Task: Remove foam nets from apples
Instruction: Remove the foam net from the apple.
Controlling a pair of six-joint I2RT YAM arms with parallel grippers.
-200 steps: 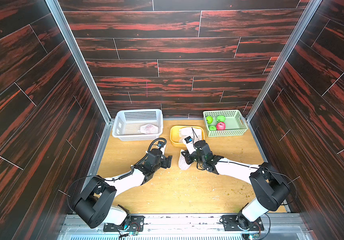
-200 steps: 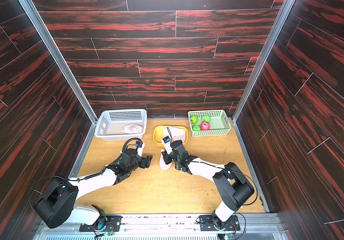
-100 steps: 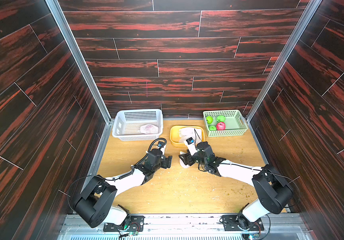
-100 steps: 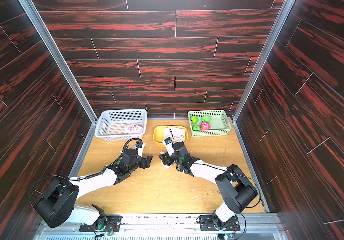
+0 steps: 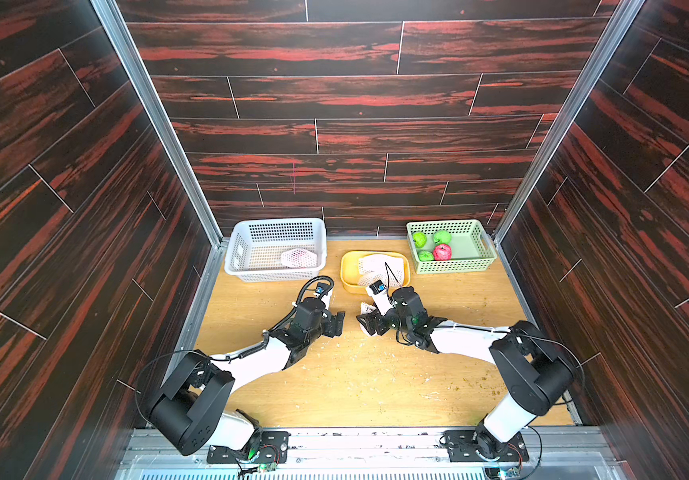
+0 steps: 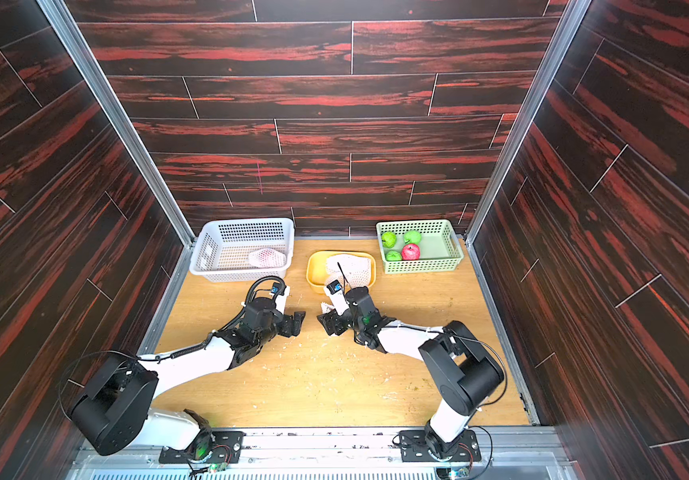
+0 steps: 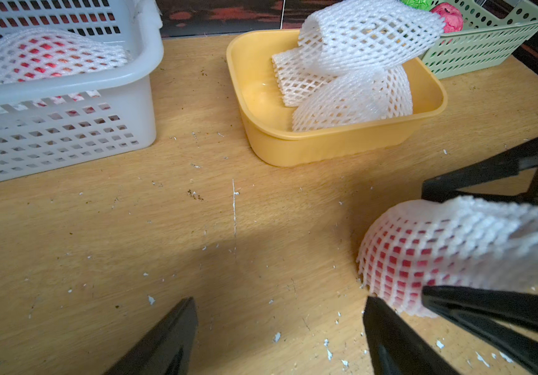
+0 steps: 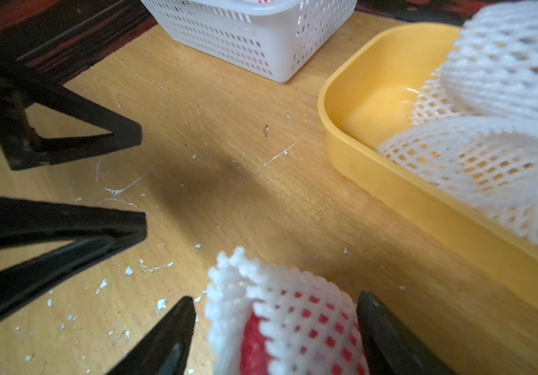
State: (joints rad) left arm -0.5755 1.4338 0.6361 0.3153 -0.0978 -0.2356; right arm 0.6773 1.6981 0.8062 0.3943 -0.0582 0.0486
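Currently the right gripper (image 5: 369,325), jaws apart, is straddling the netted apple (image 8: 254,344) at the table (image 5: 376,386) centre; the left gripper (image 5: 337,322), also apart, is holding nothing.

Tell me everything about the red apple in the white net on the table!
The red apple seems to rest on the wooden table, close to the yellow tray. A white foam net with diamond holes wraps it. Red peeks through the holes and at one curled, open end. The open right end effector straddles it, and one finger looks to be touching the net.
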